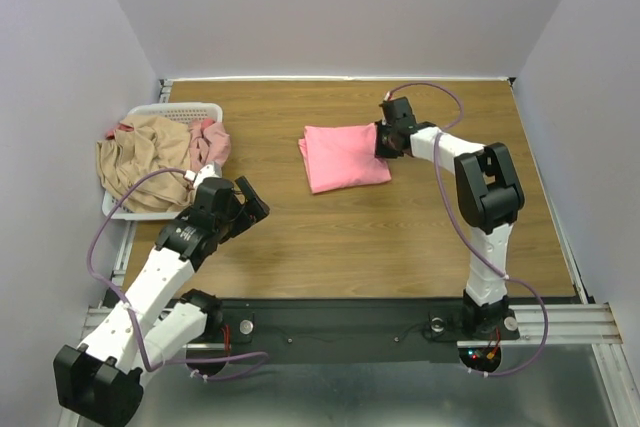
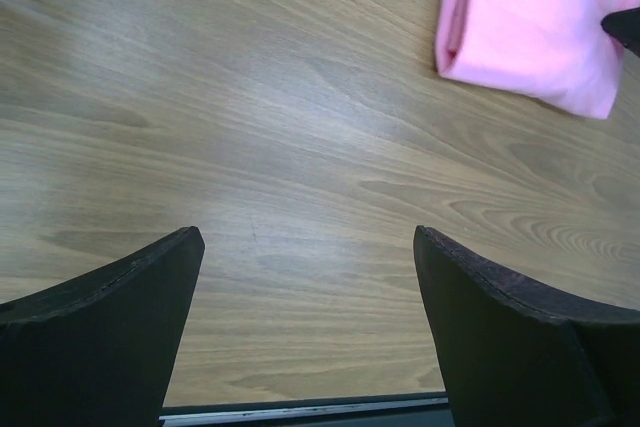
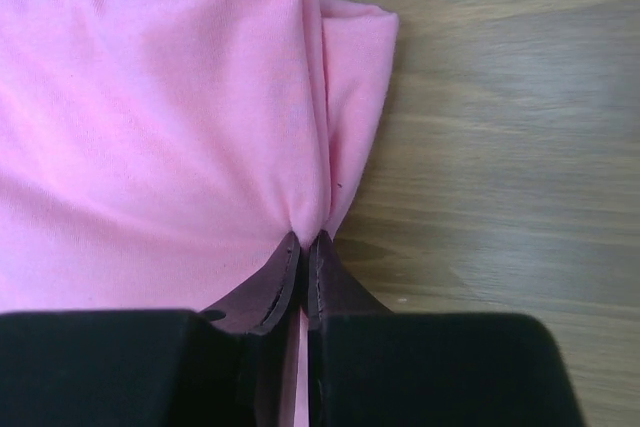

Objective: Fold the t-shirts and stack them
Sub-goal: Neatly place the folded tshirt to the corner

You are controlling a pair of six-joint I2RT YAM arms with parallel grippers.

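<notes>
One folded salmon-pink t-shirt (image 1: 343, 157), edge-pinched

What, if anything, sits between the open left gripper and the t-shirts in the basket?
Nothing visible apart from the white basket and its own rim. The left gripper hangs open over bare table beside it. The tan t-shirt and dusty pink t-shirt lie heaped on top, with the tan one spilling over the rim.

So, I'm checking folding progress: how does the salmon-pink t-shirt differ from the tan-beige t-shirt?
The salmon-pink t-shirt lies folded flat on the table; the tan-beige t-shirt is crumpled in the white basket, spilling over its rim. The right gripper is shut on the salmon-pink t-shirt's edge; nothing grips the tan-beige t-shirt. Both are plain, unprinted cloth.
</notes>
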